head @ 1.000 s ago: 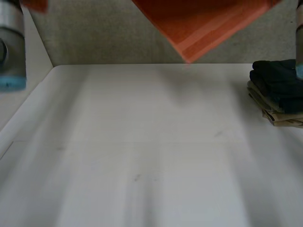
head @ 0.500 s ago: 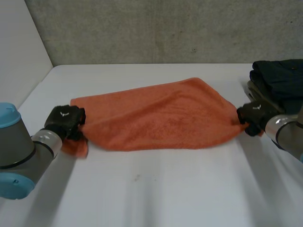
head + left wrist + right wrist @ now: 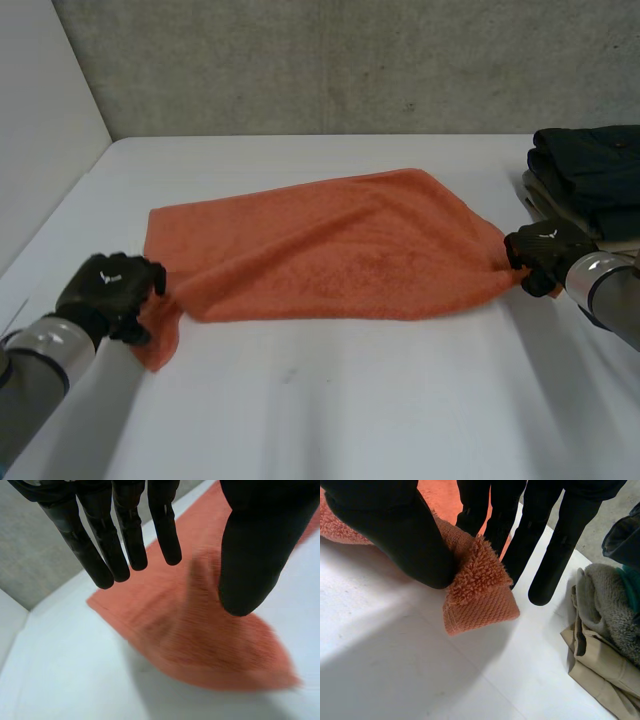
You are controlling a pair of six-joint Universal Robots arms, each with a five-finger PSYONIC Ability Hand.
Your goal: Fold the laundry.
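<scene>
An orange towel (image 3: 330, 250) lies spread across the middle of the white table (image 3: 330, 400), wrinkled and slanting. My left hand (image 3: 108, 290) sits at the towel's near left corner with its fingers (image 3: 125, 535) straight and its thumb apart. It hovers over the corner (image 3: 210, 645) and holds nothing. My right hand (image 3: 543, 252) is at the towel's right corner. There its thumb (image 3: 395, 535) and fingers pinch the folded towel corner (image 3: 480, 597) just above the table.
A stack of folded clothes (image 3: 590, 175), dark on top and beige below, stands at the table's right edge close to my right hand; the beige clothes (image 3: 600, 650) lie beside its fingertips. A white side wall (image 3: 50, 150) borders the left, a grey wall the back.
The towel came down from the air and now lies on the table. My left hand has let go of its corner and drawn back toward the near edge. My right hand keeps its pinch.
</scene>
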